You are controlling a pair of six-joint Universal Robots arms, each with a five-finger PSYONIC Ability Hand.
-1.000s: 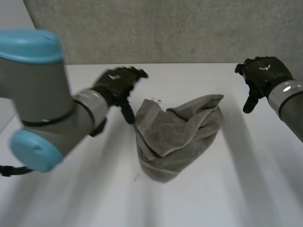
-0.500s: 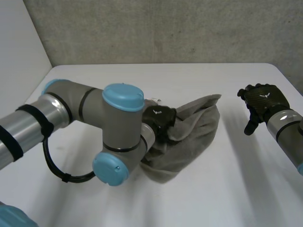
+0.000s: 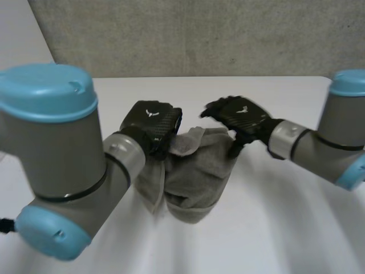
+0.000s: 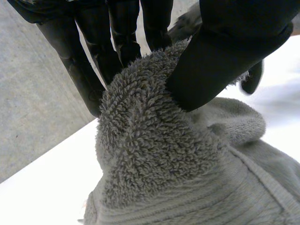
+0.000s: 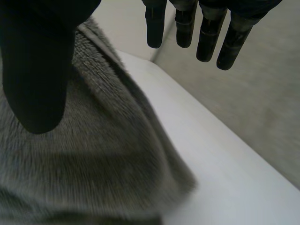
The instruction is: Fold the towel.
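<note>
The grey towel (image 3: 194,171) is seen bunched in a heap near the middle of the white bench (image 3: 285,228). Its upper part stands raised in a ridge, while its lower part rests on the bench.

The left robot hand (image 3: 153,123) is placed at the top of the heap, on its left side. In the left wrist view its fingers (image 4: 117,42) and thumb (image 4: 225,51) are seen closed toward each other on an upright fold of looped pile, so that the towel is pinched between them. The rest of the cloth is spread below the palm.

The right robot hand (image 3: 236,114) is held at the top of the heap on its right side, near the left one. In the right wrist view its fingers (image 5: 187,23) are shown straight and spread well apart from the thumb (image 5: 37,75), with nothing clasped. The fingers are seen beyond the towel's edge, and the thumb in front of the cloth. Whether the thumb touches the towel cannot be told.

The left arm (image 3: 63,171) is seen over the near left part of the bench, and the right arm (image 3: 319,148) over its right side. A grey wall (image 3: 199,34) is seen behind the bench's far edge.
</note>
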